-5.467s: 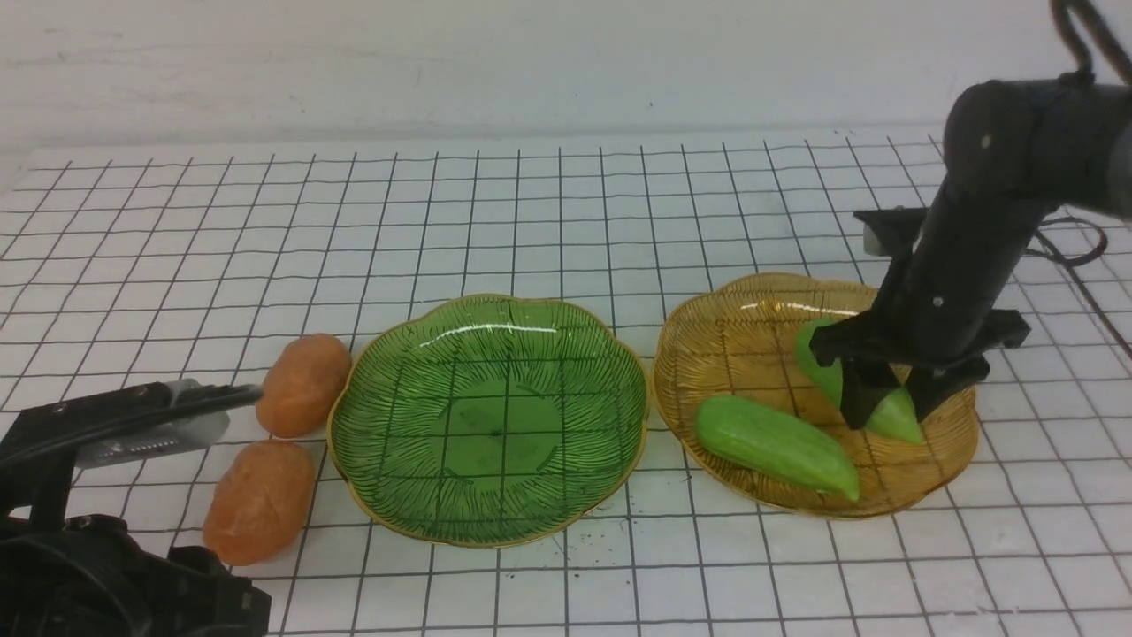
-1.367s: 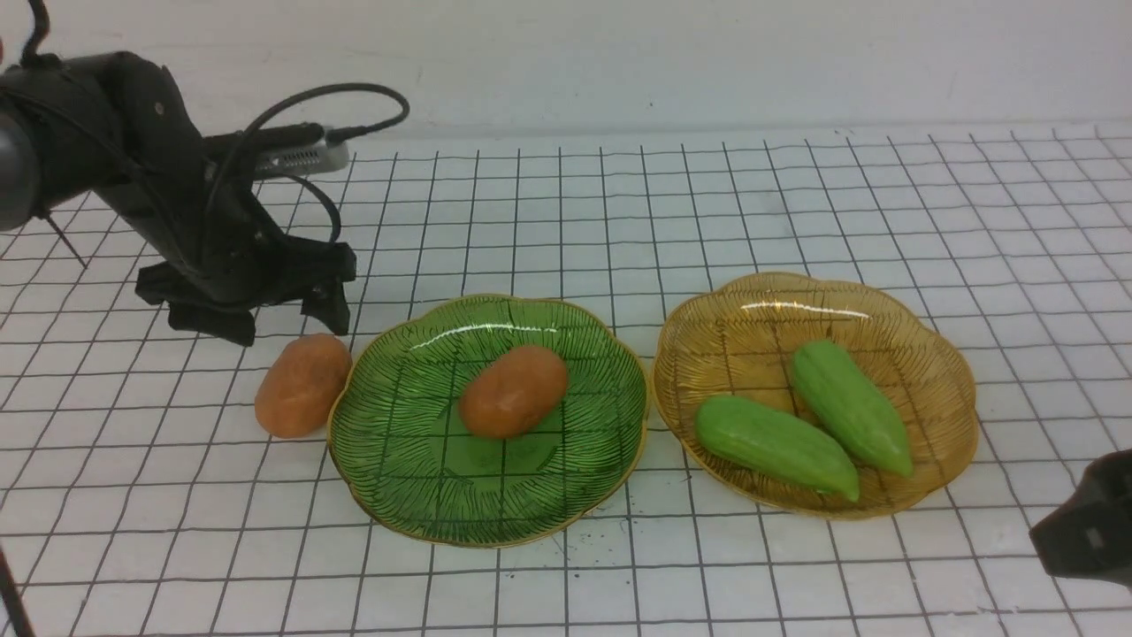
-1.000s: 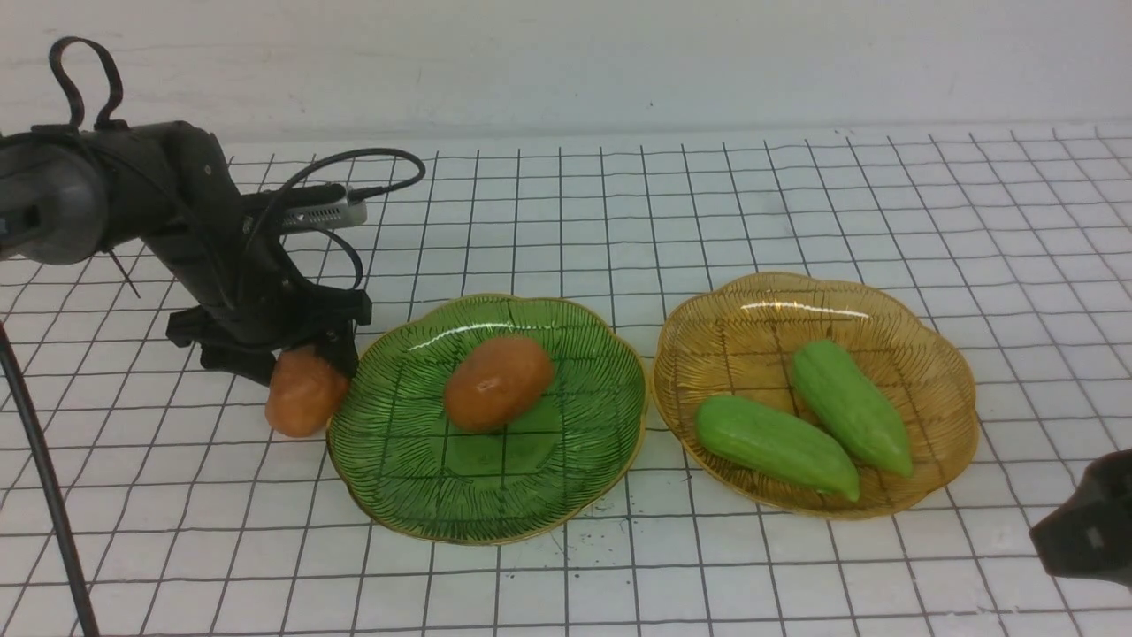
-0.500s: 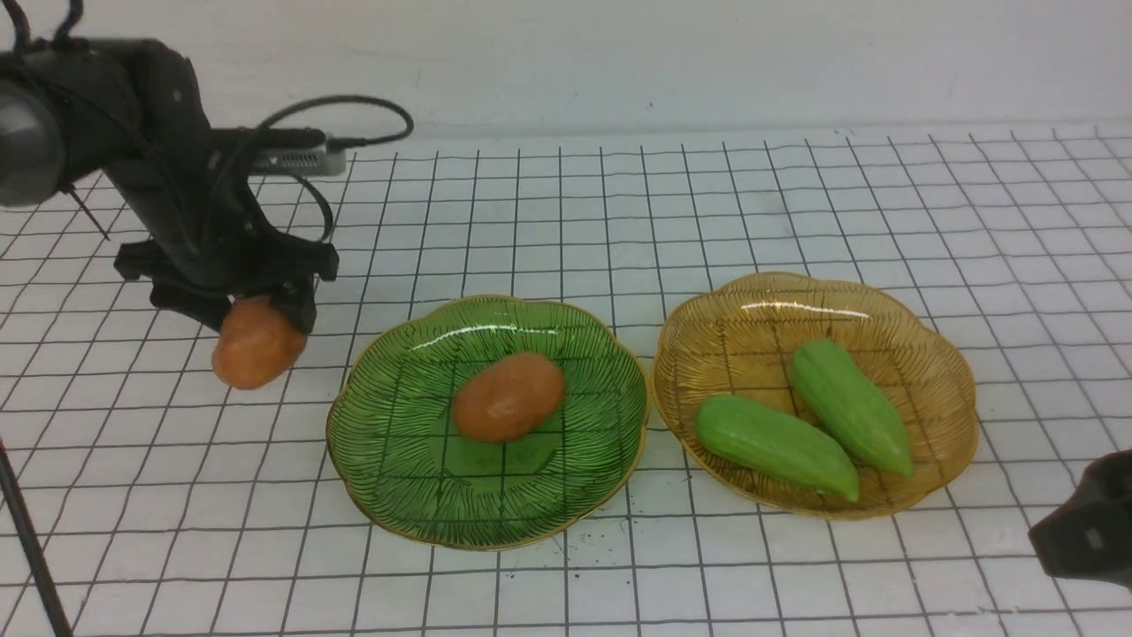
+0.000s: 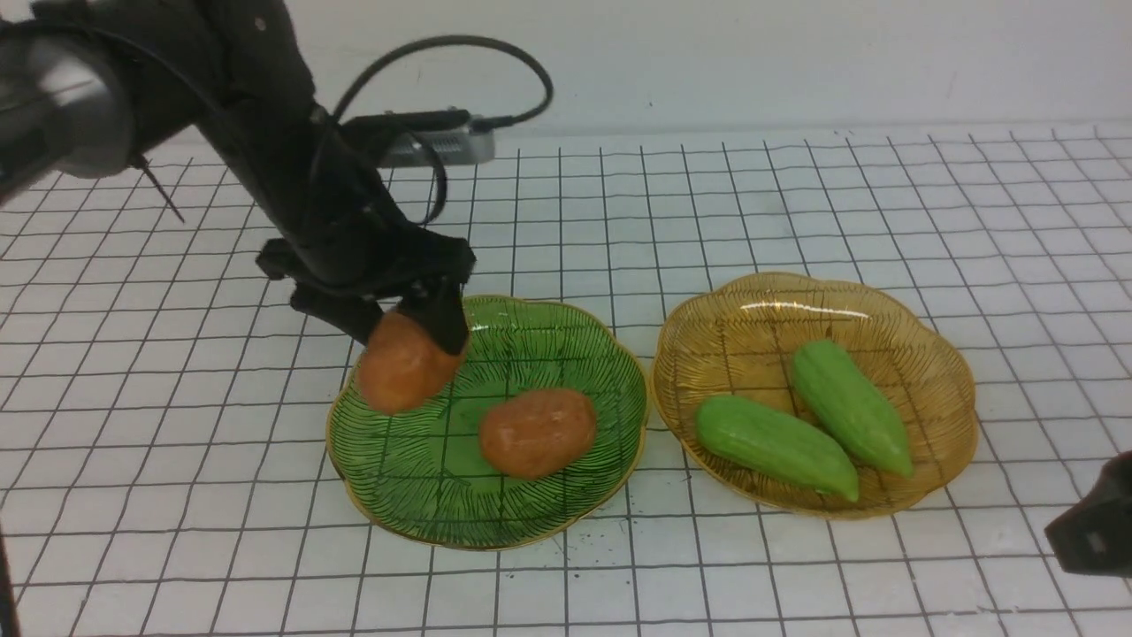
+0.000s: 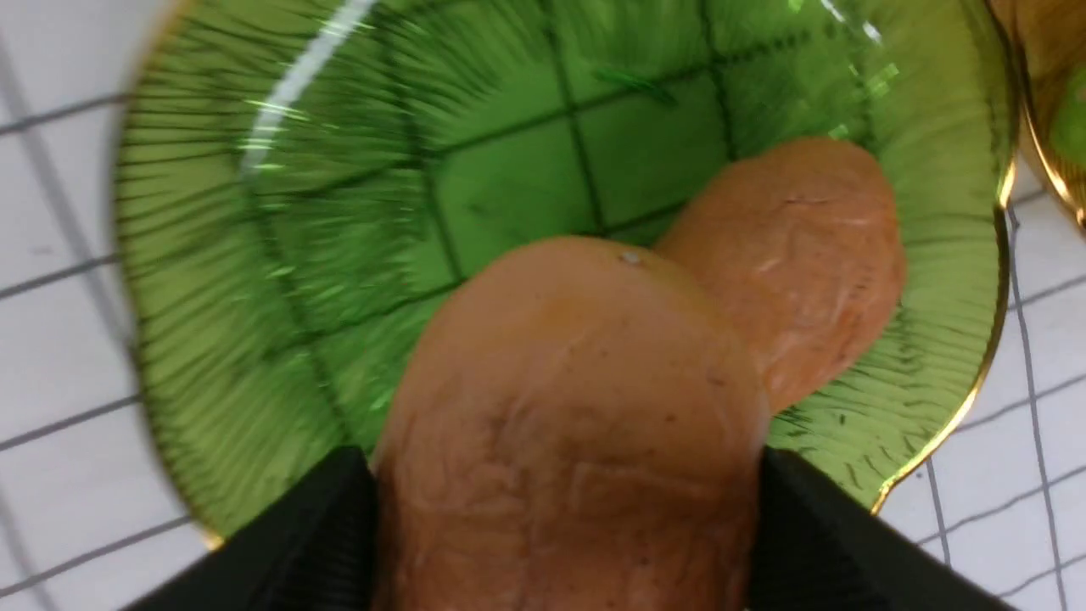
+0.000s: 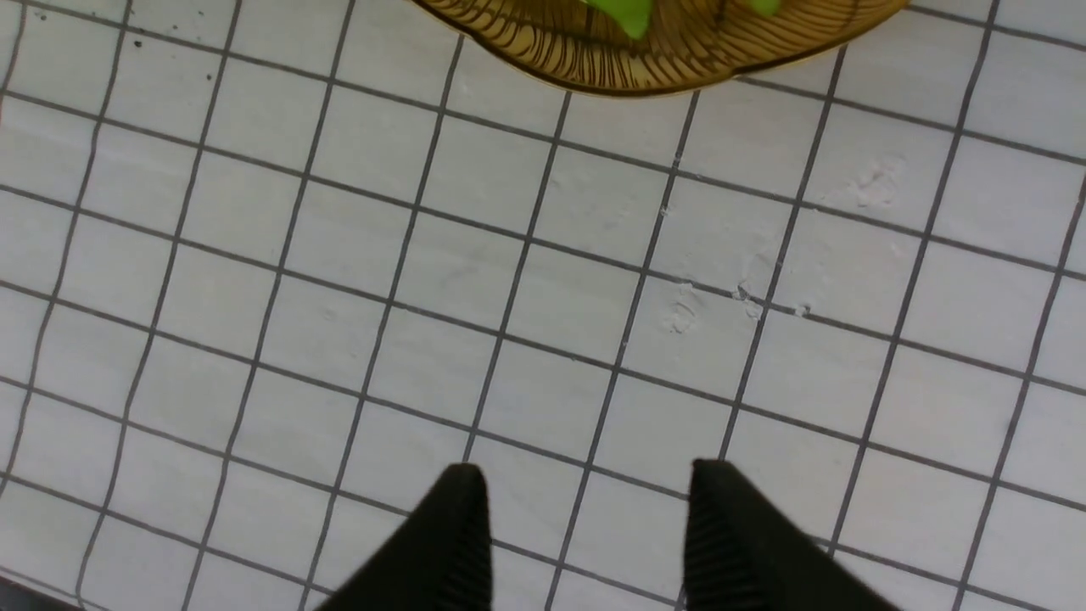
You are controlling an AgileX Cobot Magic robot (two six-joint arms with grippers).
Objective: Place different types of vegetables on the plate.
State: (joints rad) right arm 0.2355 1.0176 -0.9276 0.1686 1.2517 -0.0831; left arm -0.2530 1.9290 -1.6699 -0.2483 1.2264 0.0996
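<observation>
My left gripper (image 5: 402, 332) is shut on an orange-brown potato (image 5: 402, 367) and holds it just above the left part of the green plate (image 5: 416, 482). In the left wrist view the held potato (image 6: 568, 441) fills the space between my black fingers (image 6: 297, 552). A second potato (image 5: 537, 433) lies in the green plate, right of centre; it also shows in the left wrist view (image 6: 806, 255). Two light green gourds (image 5: 774, 445) (image 5: 851, 405) lie in the amber plate (image 5: 734, 327). My right gripper (image 7: 585, 479) is open and empty over bare table, near the front of the amber plate (image 7: 662, 68).
The table is a white surface with a black grid (image 5: 707, 203). The two plates stand side by side, nearly touching. My left arm's cable (image 5: 460, 53) loops above the green plate. My right arm shows only at the front right corner (image 5: 1092, 531).
My left gripper closed on the potato left of the green plate, lifted it and carried it right, over the plate's left part. The potato in the plate has shifted right and nearer.
</observation>
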